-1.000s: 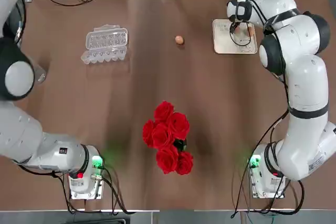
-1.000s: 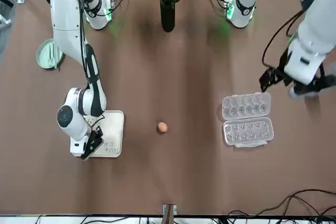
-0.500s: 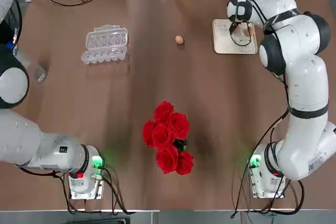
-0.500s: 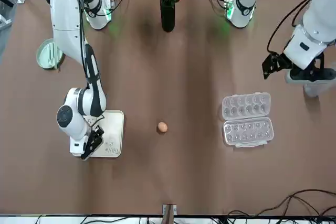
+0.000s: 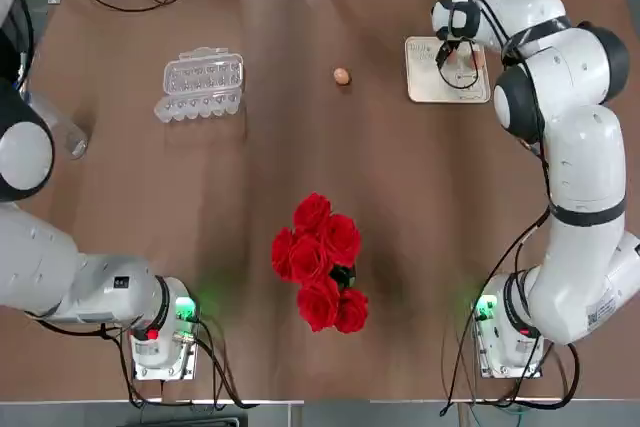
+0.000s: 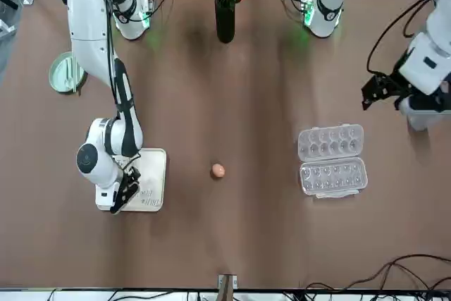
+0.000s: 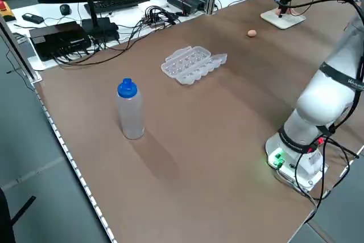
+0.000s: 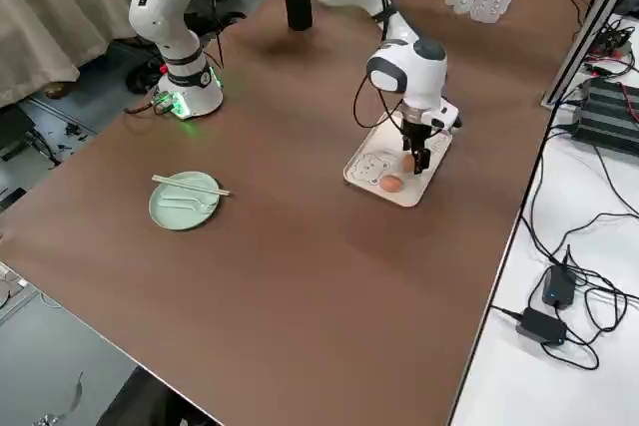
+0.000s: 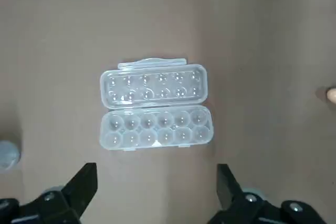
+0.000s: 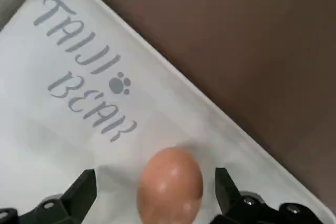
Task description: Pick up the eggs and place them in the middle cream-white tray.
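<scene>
The cream-white tray [image 5: 425, 82] lies at the far right of the table. My right gripper [image 5: 458, 57] hangs open just above it, and an egg [image 10: 170, 182] rests on the tray [image 10: 79, 129] between the spread fingers without being held. In the right side view a second egg [image 8: 389, 183] lies on the tray [image 8: 364, 169] close by. One more egg [image 5: 342, 76] sits alone on the bare table left of the tray. My left gripper [image 6: 384, 89] is open, high above the table near the egg carton, holding nothing.
An open clear plastic egg carton [image 5: 200, 84] lies at the far left. A vase of red roses [image 5: 320, 262] stands mid-table near the bases. A blue-capped bottle [image 7: 130, 110] stands at the left edge. A pale green plate [image 6: 67, 73] sits near the right arm's base.
My right gripper has opened and let the egg go onto the tray. The left arm has drifted away from the carton toward its own side.
</scene>
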{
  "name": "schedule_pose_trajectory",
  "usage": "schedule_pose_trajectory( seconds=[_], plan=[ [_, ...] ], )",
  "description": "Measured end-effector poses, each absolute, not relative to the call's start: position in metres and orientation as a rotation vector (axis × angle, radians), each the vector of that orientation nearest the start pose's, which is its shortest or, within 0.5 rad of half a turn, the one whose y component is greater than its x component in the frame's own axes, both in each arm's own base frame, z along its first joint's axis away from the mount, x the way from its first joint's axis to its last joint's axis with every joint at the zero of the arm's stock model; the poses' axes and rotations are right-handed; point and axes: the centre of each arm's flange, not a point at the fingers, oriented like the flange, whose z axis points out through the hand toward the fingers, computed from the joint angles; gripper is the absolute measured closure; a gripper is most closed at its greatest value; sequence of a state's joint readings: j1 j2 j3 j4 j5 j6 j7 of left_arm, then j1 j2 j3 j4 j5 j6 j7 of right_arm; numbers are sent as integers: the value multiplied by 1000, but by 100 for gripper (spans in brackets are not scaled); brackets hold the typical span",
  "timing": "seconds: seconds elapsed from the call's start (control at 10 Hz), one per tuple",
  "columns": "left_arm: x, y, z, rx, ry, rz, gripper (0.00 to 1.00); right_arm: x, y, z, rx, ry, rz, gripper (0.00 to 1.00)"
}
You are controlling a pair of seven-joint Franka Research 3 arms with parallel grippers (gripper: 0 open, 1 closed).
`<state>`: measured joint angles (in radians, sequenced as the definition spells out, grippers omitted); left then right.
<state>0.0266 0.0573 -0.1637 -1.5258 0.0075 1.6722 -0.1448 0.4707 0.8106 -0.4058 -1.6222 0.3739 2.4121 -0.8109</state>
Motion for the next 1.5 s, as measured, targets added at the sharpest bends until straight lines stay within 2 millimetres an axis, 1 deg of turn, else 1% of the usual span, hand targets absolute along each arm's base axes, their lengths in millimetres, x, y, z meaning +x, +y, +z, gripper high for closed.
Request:
schedule_pose_trajectory(
  seconds=[0.1,0.2,0.4,0.6,0.7,0.8,0.9,1.0,1.1,1.2,1.3,1.4,1.5],
  plan=[
    [579,-68,624,-3152,-22,-142,0,689,84,181,-2982,-1132,-67,0],
    [579,-71,623,-3153,-14,-141,0,689,85,184,-2976,-1131,-59,0],
    [577,-84,622,-3155,9,-137,0,690,86,192,-2967,-1131,-54,0],
    [578,-81,622,-3155,-7,-136,0,690,85,194,-2966,-1131,-46,0],
    [578,-79,622,-3155,-11,-138,0,691,84,198,-2957,-1129,-16,0],
    [578,-81,623,-3155,-5,-140,0,694,84,207,-2945,-1125,17,0],
    [577,-86,623,-3157,-2,-140,0,698,86,221,-2929,-1124,43,0],
    [577,-90,623,-3158,-2,-140,0,698,93,236,-2908,-1123,61,0],
    [577,-90,623,-3158,-6,-139,0,696,114,251,-2894,-1103,77,0],
    [578,-86,622,-3158,-20,-137,0,690,156,267,-2891,-1068,85,0],
    [579,-78,622,-3157,-42,-137,0,679,215,282,-2900,-1023,78,0],
    [580,-71,622,-3156,-63,-137,0,660,280,291,-2920,-962,66,0],
    [581,-66,622,-3155,-74,-137,0,633,340,293,-2920,-926,58,0]
  ],
)
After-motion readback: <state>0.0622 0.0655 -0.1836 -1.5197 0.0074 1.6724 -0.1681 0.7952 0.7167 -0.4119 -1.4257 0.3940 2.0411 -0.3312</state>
